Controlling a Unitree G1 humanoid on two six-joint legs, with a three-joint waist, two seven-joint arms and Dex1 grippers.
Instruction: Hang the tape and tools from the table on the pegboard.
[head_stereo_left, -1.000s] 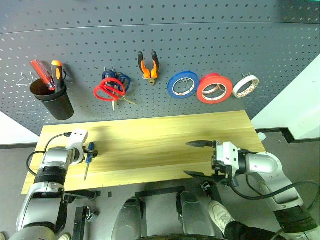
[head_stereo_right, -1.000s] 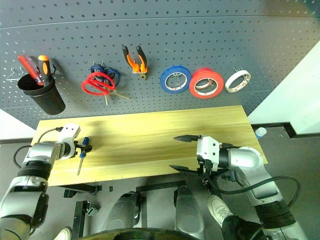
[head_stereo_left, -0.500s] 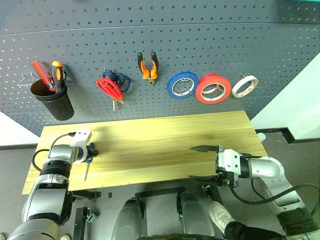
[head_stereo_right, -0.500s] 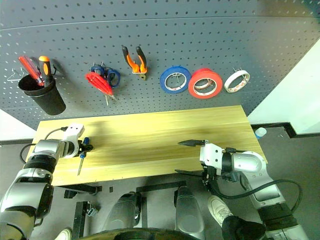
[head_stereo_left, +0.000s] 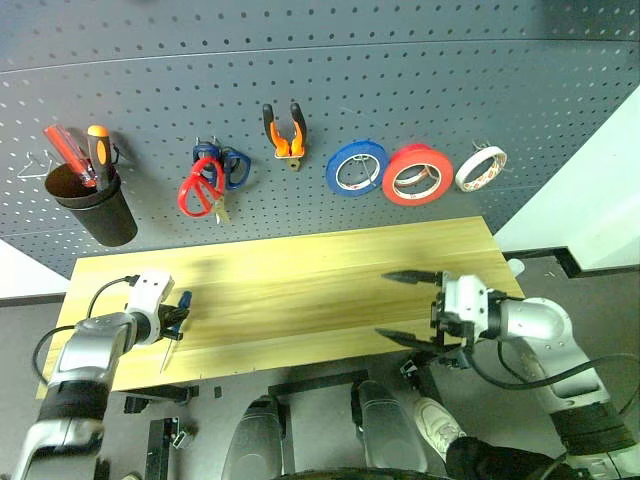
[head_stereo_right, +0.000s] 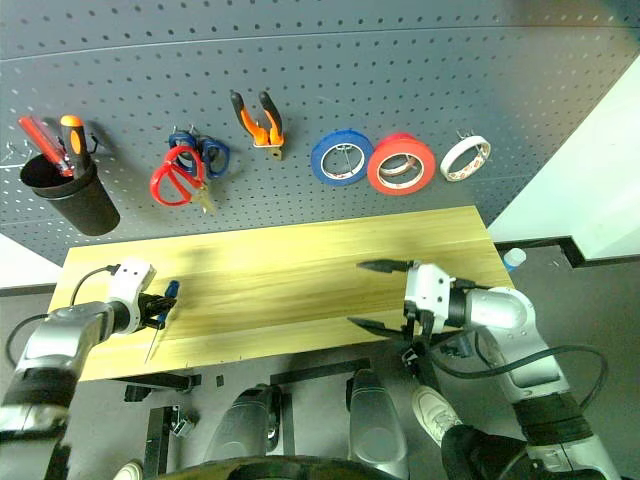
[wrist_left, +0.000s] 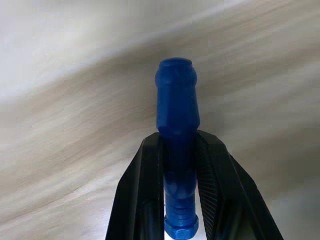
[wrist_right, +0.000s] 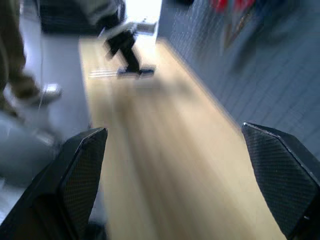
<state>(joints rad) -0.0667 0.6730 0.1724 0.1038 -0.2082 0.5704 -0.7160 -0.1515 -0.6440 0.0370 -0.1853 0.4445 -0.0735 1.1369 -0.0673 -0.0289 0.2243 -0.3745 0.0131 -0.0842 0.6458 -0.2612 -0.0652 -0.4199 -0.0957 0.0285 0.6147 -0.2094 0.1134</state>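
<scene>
1. Tape rolls on the pegboard (head_stereo_left: 420, 60): three. One blue roll (head_stereo_left: 357, 168), one red-orange tape ring (head_stereo_left: 418, 174), one thinner white-faced roll (head_stereo_left: 479, 168).
2. Scissors: two pairs, red-handled scissors (head_stereo_left: 201, 187) overlapping blue-handled scissors (head_stereo_left: 222, 165).
3. Pliers (head_stereo_left: 284, 128): just one.
4. Screwdrivers: three total. Two stand in the single black cup (head_stereo_left: 92, 204), and one blue-handled screwdriver (wrist_left: 177, 130) sits clamped between the left gripper (wrist_left: 180, 187) fingers.
5. Table (head_stereo_left: 300, 275): one.

My left gripper (wrist_left: 180, 190), open beside the screwdriver (wrist_left: 177, 125) a second ago, has closed on its blue handle and lifted that end off the table (head_stereo_left: 300, 280). My right gripper (head_stereo_left: 410, 305) has risen slightly, jaws unchanged.
</scene>
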